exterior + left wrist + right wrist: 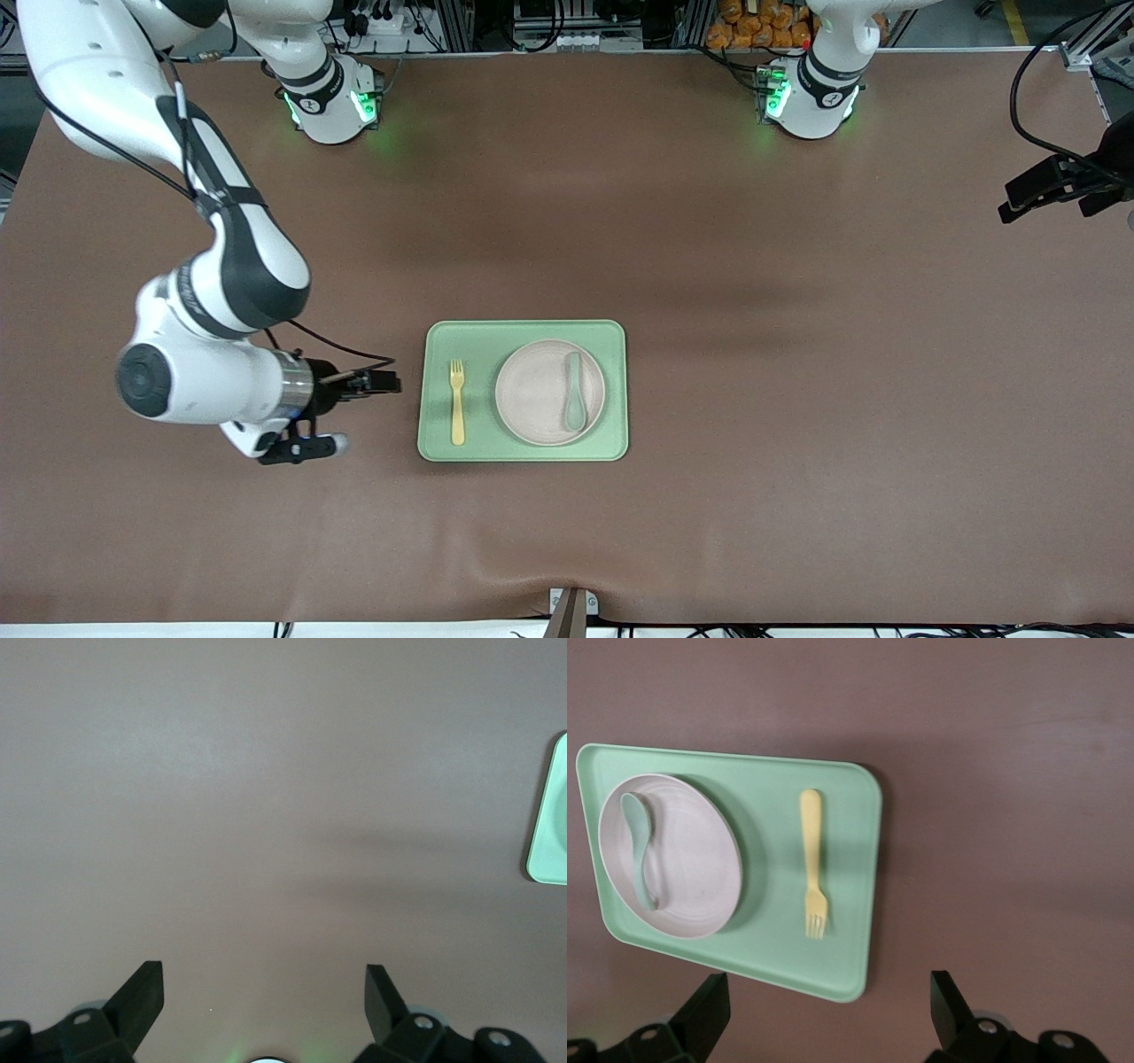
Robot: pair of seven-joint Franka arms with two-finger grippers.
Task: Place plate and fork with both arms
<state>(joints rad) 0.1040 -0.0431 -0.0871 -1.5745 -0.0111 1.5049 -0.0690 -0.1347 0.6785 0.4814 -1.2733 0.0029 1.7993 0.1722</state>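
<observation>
The pale pinkish plate (536,394) lies on a light-green tray (523,329), toward the left arm's end of it. The yellow fork (457,401) lies on the tray beside the plate, toward the right arm's end. My right gripper (376,383) is open and empty, over the bare table just off the tray's fork end. Its wrist view shows the gripper (830,992), the plate (691,877), the fork (812,859) and the tray (850,904). My left gripper (1032,195) is open and empty, waiting far off toward the left arm's end of the table. Its wrist view shows the gripper (264,988) and one tray corner (551,815).
A grey-green spoon (574,400) lies on the plate; it also shows in the right wrist view (640,846). The brown table (797,399) stretches around the tray. A camera mount (571,611) stands at the table's near edge.
</observation>
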